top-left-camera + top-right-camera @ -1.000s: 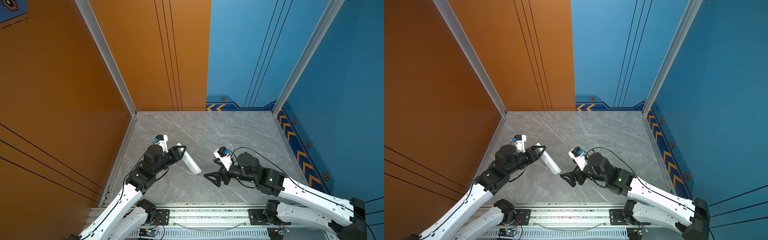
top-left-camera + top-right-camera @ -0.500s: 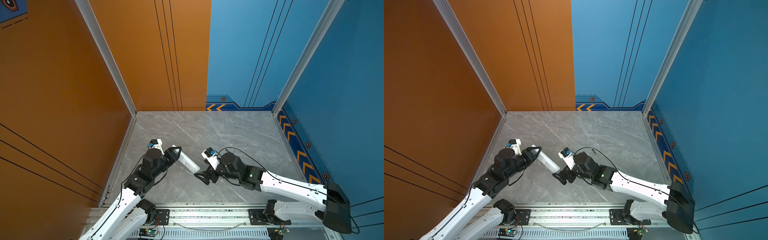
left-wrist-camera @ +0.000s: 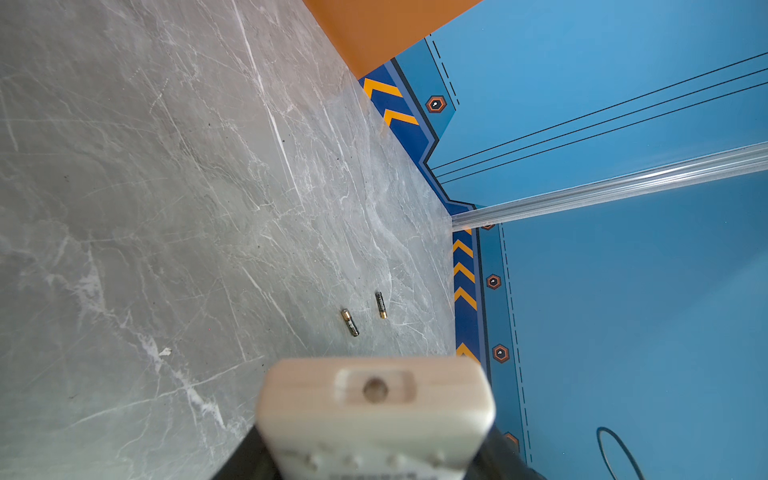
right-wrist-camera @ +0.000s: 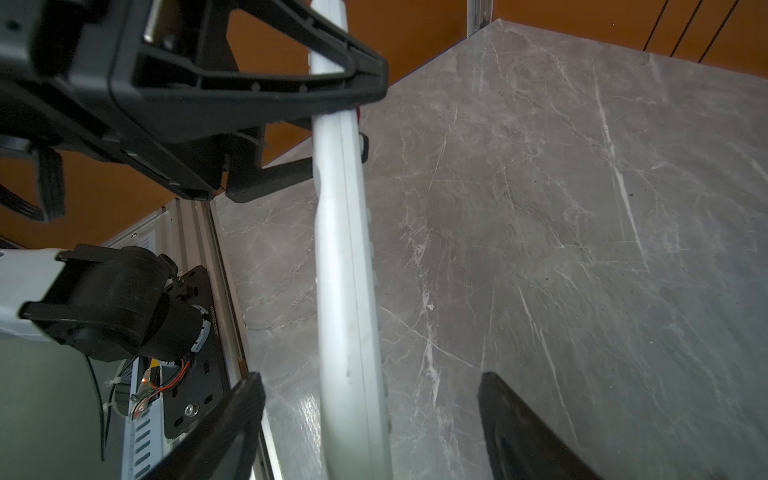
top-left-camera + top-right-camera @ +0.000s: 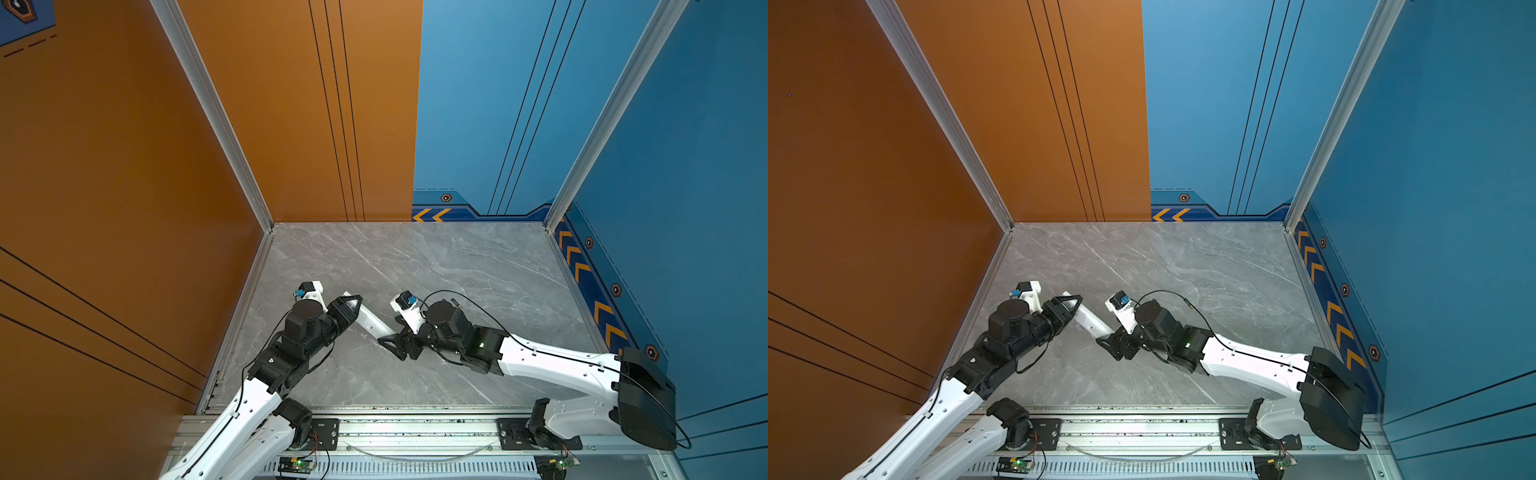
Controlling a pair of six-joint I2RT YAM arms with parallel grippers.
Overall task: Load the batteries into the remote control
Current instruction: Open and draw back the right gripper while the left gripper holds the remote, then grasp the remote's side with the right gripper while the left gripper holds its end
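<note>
Right wrist view: grey marble tabletop (image 4: 561, 208), orange wall (image 4: 415, 37).
Slim white plastic remote control (image 4: 345, 270): clamped in left gripper (image 4: 368, 116), pointing into wide-spread right gripper (image 4: 370, 415).

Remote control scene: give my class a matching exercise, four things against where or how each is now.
Things:
1 remote control
2 batteries
3 left jaws
4 right jaws

States:
A open, either side of the remote's free end
B lying loose on the table
C white, gripped at one end
D shut on the remote

Pairs: 1-C, 2-B, 3-D, 4-A
</note>
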